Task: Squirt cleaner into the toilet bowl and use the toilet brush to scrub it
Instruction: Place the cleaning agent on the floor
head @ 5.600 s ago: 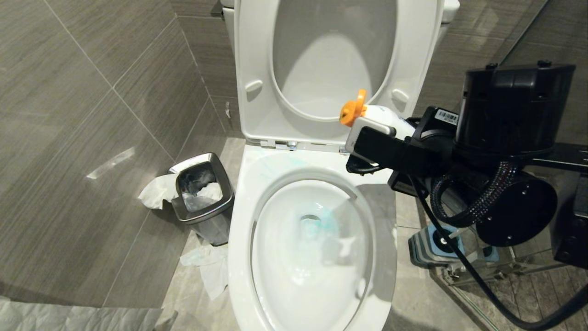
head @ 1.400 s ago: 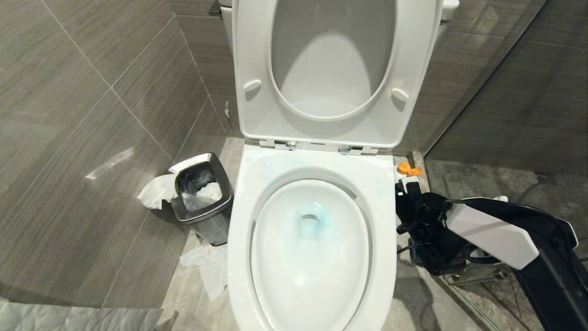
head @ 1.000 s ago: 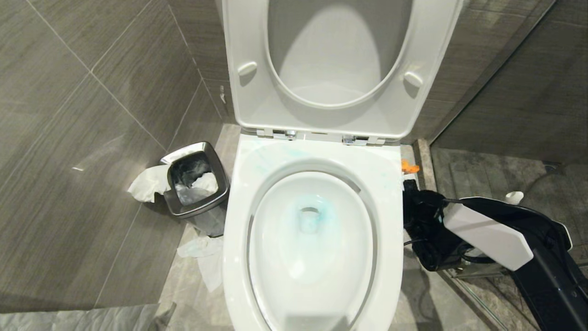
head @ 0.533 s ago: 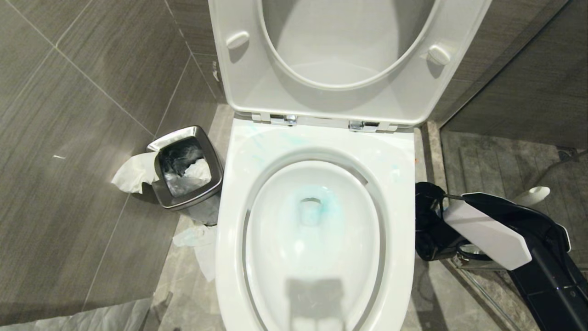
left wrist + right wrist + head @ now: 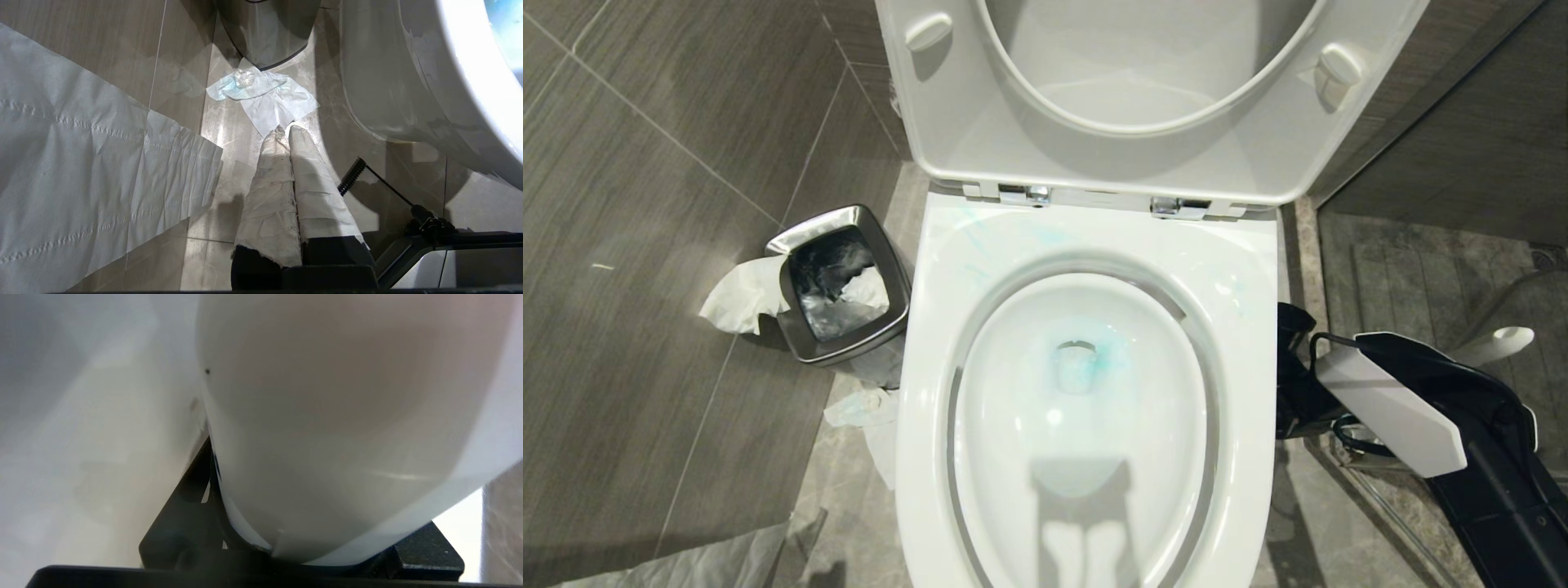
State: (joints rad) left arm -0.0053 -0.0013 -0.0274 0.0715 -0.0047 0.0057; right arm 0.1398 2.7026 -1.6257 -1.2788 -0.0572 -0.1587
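Observation:
The white toilet bowl stands with seat and lid raised. Pale teal cleaner tints the water, and thin streaks mark the back rim. My right arm reaches down low beside the bowl's right side. My right gripper is shut on a white bottle that fills the right wrist view. Behind that arm pokes the toilet brush's rounded white handle end; its head is hidden. My left gripper, with tape-wrapped fingers, hangs shut and empty over the floor by the bowl's left side.
A square steel bin holding paper stands left of the toilet, with crumpled tissue beside it and another piece on the floor. A toilet paper sheet hangs near the left gripper. Grey tiled walls close in on both sides.
The head camera has tilted down and closer, so the whole scene shifted. The right arm brought the bottle down from the back rim to beside the bowl; its orange cap is now out of sight.

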